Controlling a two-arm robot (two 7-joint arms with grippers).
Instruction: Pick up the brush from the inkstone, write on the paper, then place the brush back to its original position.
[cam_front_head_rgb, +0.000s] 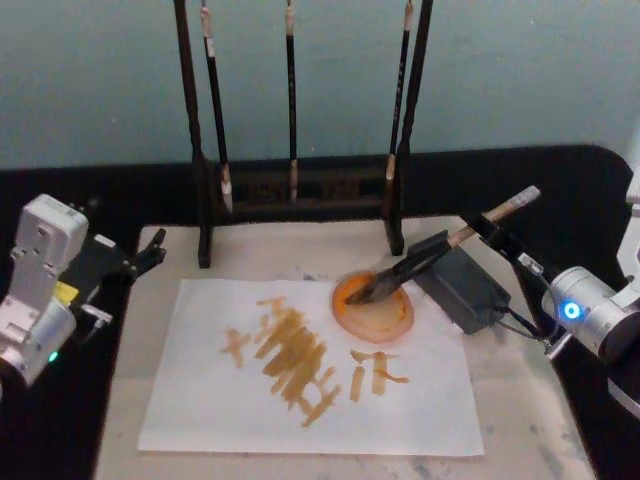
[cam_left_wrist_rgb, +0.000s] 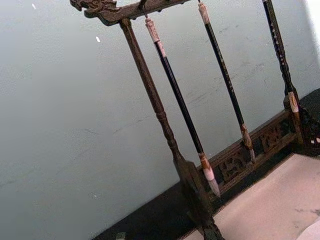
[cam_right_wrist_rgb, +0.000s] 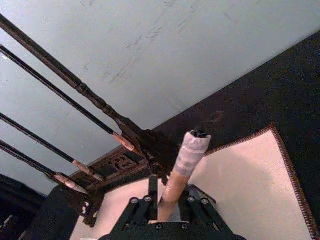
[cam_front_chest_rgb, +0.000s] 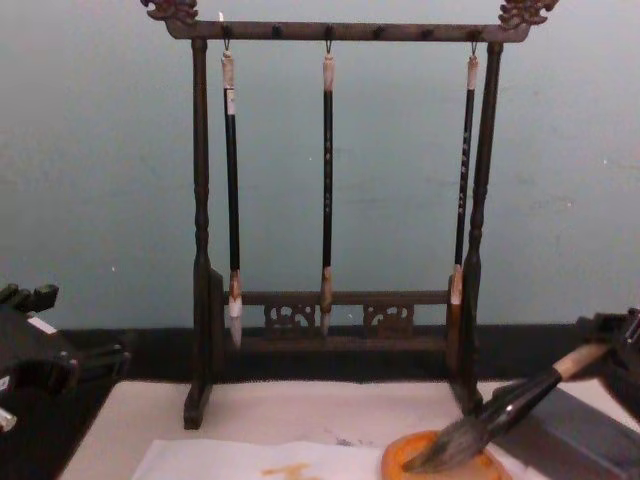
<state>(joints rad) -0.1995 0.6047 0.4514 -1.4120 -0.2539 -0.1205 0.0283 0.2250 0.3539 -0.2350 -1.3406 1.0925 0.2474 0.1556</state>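
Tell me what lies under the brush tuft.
Orange inkstone, sitting on the paper. The tuft hides part of its bowl; paper beneath it is covered. The right gripper grips the brush.

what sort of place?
Likely a calligraphy desk: dark wooden rack of thin hanging brushes, white paper sheet with orange strokes, round orange inkstone under the large bushy brush in the right gripper.

Dark glossy wooden rack (cam_front_chest_rgb: 200, 200), thin matt paper (cam_front_head_rgb: 200, 400), hairy-tufted brush (cam_front_chest_rgb: 510, 408), cloth mat (cam_right_wrist_rgb: 250, 170) with stitched edge

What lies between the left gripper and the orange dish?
In the head view, beige mat and the white paper lie there; the right gripper holds the brush.
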